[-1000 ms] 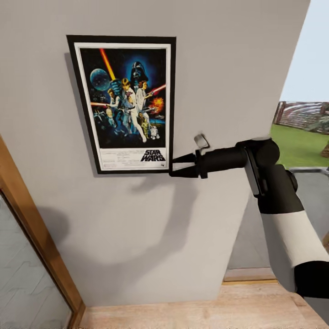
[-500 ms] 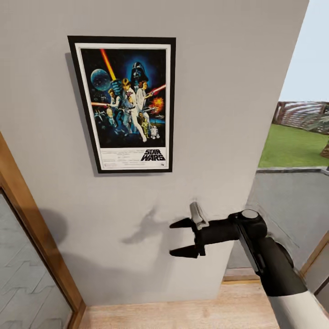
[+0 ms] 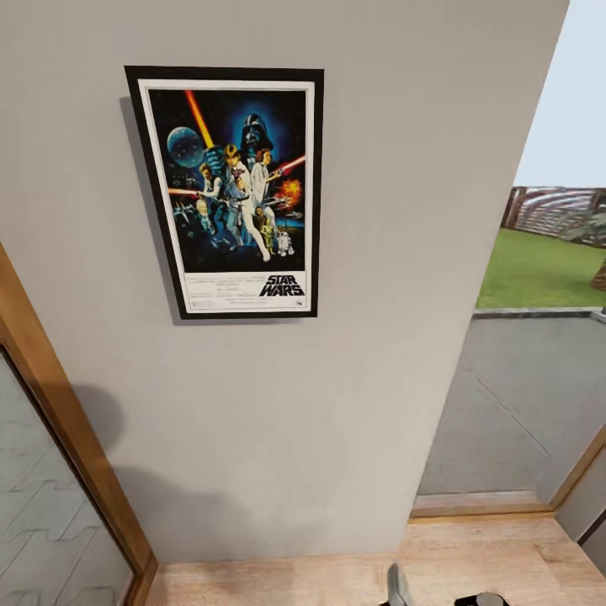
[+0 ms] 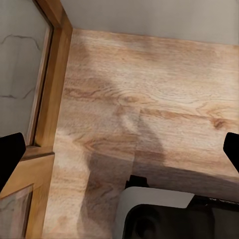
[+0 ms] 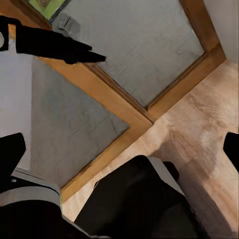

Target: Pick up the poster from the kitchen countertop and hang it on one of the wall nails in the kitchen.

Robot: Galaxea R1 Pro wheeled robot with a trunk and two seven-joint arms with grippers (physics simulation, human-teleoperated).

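Note:
The black-framed Star Wars poster (image 3: 227, 192) hangs upright and flat against the pale grey wall (image 3: 396, 252), free of both grippers. The nail is hidden behind it, and the kitchen countertop is out of view. A tip of my right arm (image 3: 397, 587) shows at the bottom edge of the head view, far below the poster. My right gripper (image 5: 123, 148) is open with its fingers wide apart and nothing between them, over the floor and a door threshold. The left gripper (image 4: 122, 149) is open and empty too, pointing down at the wood floor (image 4: 149, 99).
A wooden door frame with a glass pane (image 3: 59, 421) runs along the left of the wall. To the right is an opening onto grey paving (image 3: 522, 404) and grass (image 3: 547, 269). Light wood flooring (image 3: 337, 572) lies below the wall. My own base (image 4: 164, 214) sits under the left gripper.
My right gripper left the poster's lower right corner and dropped down along the wall, out past the bottom of the head view. The poster stayed on the wall.

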